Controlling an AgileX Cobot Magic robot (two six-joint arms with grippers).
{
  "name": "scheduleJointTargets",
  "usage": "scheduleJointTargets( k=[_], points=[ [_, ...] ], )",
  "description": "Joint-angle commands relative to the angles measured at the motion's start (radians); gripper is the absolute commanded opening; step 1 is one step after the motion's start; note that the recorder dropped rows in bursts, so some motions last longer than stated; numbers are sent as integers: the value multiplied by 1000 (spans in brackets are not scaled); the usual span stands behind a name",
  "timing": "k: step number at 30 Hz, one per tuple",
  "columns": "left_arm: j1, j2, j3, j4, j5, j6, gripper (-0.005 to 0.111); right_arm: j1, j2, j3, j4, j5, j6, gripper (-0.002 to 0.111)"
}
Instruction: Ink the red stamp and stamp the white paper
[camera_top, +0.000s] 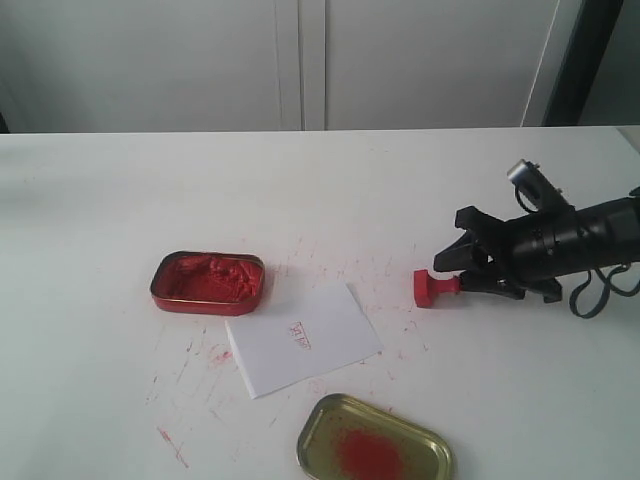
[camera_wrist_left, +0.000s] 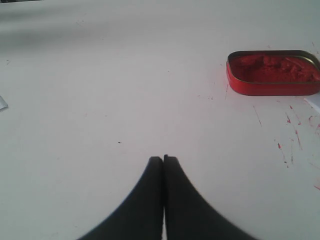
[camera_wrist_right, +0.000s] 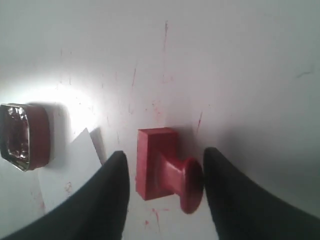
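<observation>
Many red smears (camera_top: 220, 355) fleck table (camera_top: 100, 220); cabinets (camera_top: 150, 60) perhaps behind.

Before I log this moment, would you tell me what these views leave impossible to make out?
- Printing face of the red stamp: edge-on in exterior and right wrist views; inking unknown.
- Imprint on the white paper: too small to read in the exterior view.
- Gold tin lid: cut off by the exterior view's bottom edge.
- Left gripper: outside the exterior view; the left wrist view shows only its shut tips.
</observation>
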Motion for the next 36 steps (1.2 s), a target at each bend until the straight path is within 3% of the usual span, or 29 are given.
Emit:
scheduleJointTargets(
  k=[1, 14, 27, 36],
  points=[
    [4, -3, 5, -8, 1, -1, 0, -2, -39, 3, -74, -69, -27, 45],
    [4, -3, 5, -8, 1, -1, 0, -2, -132, 3, -130, -132, -44, 43],
    [4, -3, 5, -8, 1, -1, 0, -2, -280, 3, -461, -124, 269, 5],
    [4, -3, 5, -8, 1, -1, 0, -2, -381, 3, -647, -43, 417, 0]
  ],
)
